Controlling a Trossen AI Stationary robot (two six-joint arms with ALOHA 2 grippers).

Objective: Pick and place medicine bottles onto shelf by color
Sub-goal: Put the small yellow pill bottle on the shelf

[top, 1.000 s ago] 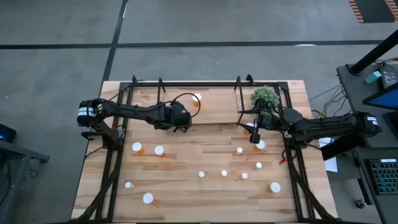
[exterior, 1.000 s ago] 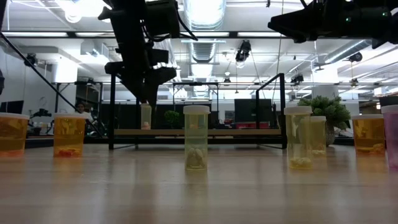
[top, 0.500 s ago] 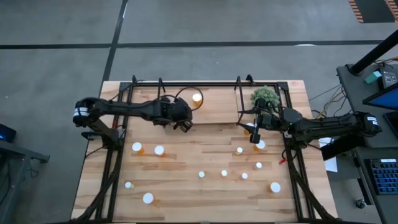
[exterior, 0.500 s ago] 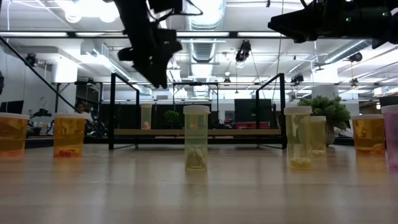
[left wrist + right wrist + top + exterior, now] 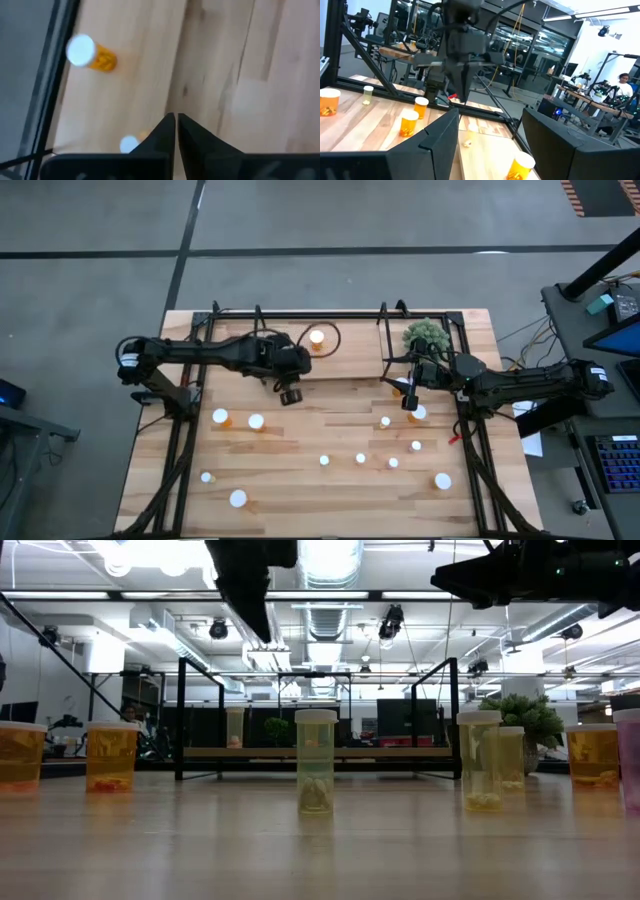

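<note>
1. Here, one orange pill bottle with a round white cap (image 5: 317,337) stands with a second white-capped bottle on the narrow light-wood shelf board (image 5: 350,350) in the upper middle of the high view; the other white-capped medicine bottles (image 5: 324,461) are scattered over the big wooden tabletop (image 5: 300,490) in the lower half.
2. Just left of and below the shelved orange bottle, the left gripper (image 5: 291,395) hangs over the table, fingers pressed together and empty.
3. At right centre, the right gripper (image 5: 409,401) waits beside the green spiky plant (image 5: 426,333), its fingers spread apart and holding nothing.
</note>
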